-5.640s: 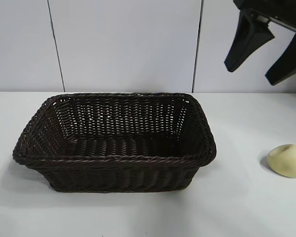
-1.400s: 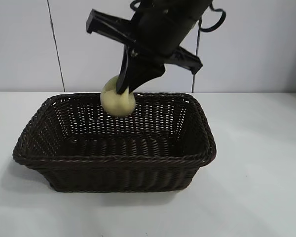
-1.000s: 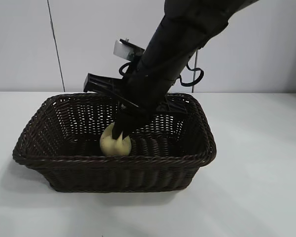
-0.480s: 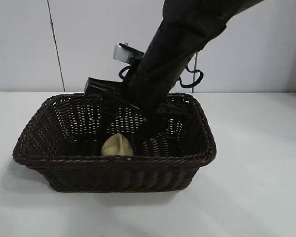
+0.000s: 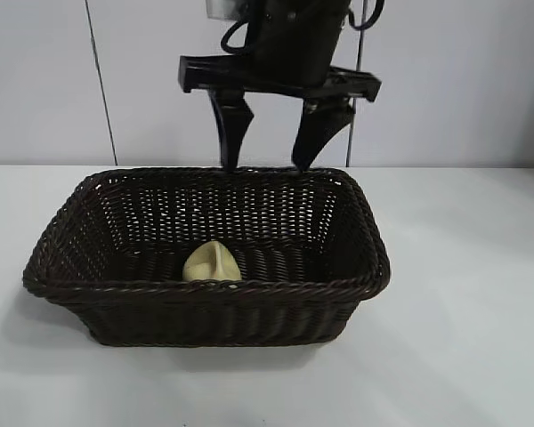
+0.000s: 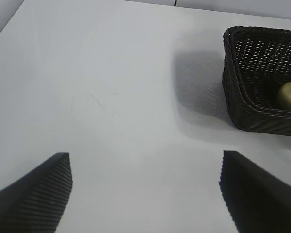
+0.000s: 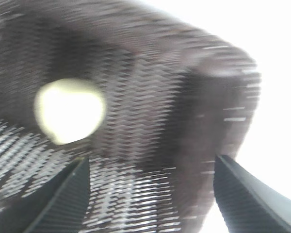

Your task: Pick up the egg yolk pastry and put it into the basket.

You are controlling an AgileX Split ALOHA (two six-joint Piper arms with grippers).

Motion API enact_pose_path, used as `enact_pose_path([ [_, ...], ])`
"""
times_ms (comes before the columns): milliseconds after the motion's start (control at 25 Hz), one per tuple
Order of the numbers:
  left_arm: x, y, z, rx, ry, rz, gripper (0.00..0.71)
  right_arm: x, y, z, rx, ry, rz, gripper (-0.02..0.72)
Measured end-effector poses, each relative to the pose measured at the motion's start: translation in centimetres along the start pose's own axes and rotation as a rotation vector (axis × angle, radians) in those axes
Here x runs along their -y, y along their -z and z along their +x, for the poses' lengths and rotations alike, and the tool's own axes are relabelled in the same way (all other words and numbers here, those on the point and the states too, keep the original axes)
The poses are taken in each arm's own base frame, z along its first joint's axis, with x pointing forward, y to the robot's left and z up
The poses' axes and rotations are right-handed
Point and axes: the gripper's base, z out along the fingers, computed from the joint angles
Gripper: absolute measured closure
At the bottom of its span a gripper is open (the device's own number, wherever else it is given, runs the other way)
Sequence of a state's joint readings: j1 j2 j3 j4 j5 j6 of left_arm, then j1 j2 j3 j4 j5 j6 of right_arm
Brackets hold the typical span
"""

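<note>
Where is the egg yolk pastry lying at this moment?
In the exterior view, the egg yolk pastry lies on the floor of the basket, left of centre near its front wall, below the open right end effector.

A plain white desk fills the lower part of the exterior view, matte and smooth, with soft grey shadows lying on it. Behind it stands a pale grey wall of flat panels, split by two thin dark vertical seams (one leaning slightly, the other nearly upright). The light is even and diffuse, with no hard glare. In the left wrist view the desk surface shows a few faint scuff marks.
</note>
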State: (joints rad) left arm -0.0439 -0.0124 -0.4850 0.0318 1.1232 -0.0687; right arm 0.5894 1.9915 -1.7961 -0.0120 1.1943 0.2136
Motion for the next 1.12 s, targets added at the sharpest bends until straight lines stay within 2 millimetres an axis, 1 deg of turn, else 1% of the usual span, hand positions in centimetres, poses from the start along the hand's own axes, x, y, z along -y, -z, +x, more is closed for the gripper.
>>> enact_pose_path([
  [120,0.0,0.0,0.0,0.000,0.000,0.000,0.105,1.6,0.1,-0.1,-0.017,-0.028,0.024,0.185],
  [240,0.0,0.0,0.0,0.000,0.000,0.000,0.105,4.4,0.1,-0.5,-0.020,-0.076,0.044,0.185],
  [320,0.0,0.0,0.0,0.000,0.000,0.000,0.105,6.6,0.1,-0.6,-0.022,-0.113,0.060,0.185],
  [560,0.0,0.0,0.0,0.000,0.000,0.000,0.105,14.8,0.6,-0.3,-0.021,-0.241,0.131,0.185],
  [680,0.0,0.0,0.0,0.000,0.000,0.000,0.105,19.1,1.0,0.5,-0.022,-0.314,0.167,0.185],
  [800,0.0,0.0,0.0,0.000,0.000,0.000,0.105,22.6,1.5,1.5,-0.026,-0.367,0.190,0.185],
  [880,0.0,0.0,0.0,0.000,0.000,0.000,0.105,24.6,1.7,2.2,-0.026,-0.410,0.203,0.185],
  [960,0.0,0.0,0.0,0.000,0.000,0.000,0.105,26.2,2.0,2.8,-0.026,-0.450,0.209,0.185],
  [1000,0.0,0.0,0.0,0.000,0.000,0.000,0.105,26.6,2.1,3.0,-0.025,-0.460,0.206,0.185],
  [1040,0.0,0.0,0.0,0.000,0.000,0.000,0.105,26.8,2.1,3.2,-0.026,-0.464,0.200,0.185],
  [1120,0.0,0.0,0.0,0.000,0.000,0.000,0.105,26.6,2.0,3.6,-0.040,-0.448,0.186,0.185],
])
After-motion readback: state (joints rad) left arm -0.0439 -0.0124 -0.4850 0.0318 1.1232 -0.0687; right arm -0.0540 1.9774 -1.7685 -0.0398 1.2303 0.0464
